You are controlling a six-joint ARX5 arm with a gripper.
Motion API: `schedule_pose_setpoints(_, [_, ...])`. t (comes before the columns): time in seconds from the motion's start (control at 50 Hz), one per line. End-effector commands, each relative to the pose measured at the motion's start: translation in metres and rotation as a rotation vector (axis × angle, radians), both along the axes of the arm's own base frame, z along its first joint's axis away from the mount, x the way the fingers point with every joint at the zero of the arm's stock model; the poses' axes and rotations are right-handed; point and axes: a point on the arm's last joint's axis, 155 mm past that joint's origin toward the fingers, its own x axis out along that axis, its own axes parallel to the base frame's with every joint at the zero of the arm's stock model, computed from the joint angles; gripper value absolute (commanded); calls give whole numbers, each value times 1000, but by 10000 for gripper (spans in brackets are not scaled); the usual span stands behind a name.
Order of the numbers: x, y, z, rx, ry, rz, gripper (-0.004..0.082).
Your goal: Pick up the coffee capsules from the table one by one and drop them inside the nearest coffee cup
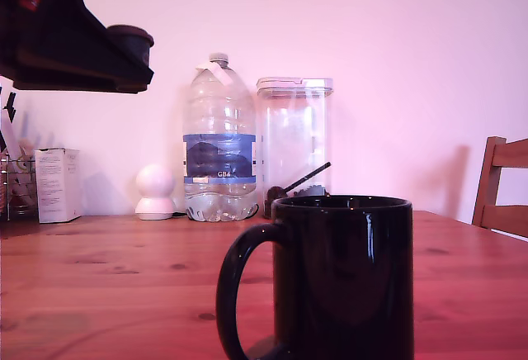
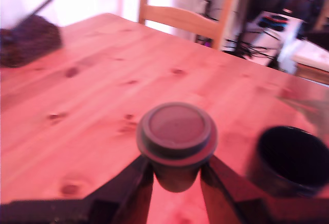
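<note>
Capsule (image 2: 176, 139), a small dark pod with a wide flanged rim, sits clamped between the two dark fingers of the gripper (image 2: 176, 175). The fingers press on its tapered body just under the flange, so the rim rests on top of them and keeps the pod from slipping down. It is held flat face up and high in the air, well clear of the table (image 2: 103, 106).

In the exterior view the gripper (image 1: 124, 50) hangs at the upper left, with the capsule (image 1: 130, 40) poking out at its tip, far above the wood.

The cup (image 1: 342, 277), a glossy black mug, stands close to the exterior camera on the table (image 1: 107, 277), its handle turned to the exterior view's left. In the wrist view the cup (image 2: 290, 160) shows its open mouth beside and below the held pod, not yet under it. The height probably gives room to pass over the rim before letting go; the pod needs carrying sideways until it is above the opening.

Behind the cup, near the wall, stand a large water bottle (image 1: 219, 141), a clear canister (image 1: 294, 137) and a dark scoop (image 1: 285, 188) with a thin handle. A wooden chair (image 1: 501, 187) is at the table's far edge. No other capsules can be seen lying on the table.
</note>
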Motion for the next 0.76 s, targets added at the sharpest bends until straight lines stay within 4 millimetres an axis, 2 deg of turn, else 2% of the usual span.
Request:
schedule_pose_setpoints(0.0, [-9, -2, -9, 7, 30, -17, 90])
schedule_pose_setpoints(0.46, [-57, -36, -7, -3, 71, -163, 90])
schedule_pose_setpoints(0.56, [-64, -41, -8, 2, 68, -183, 90])
schedule_pose_setpoints(0.74, [-65, -43, -9, 16, 56, -173, 90])
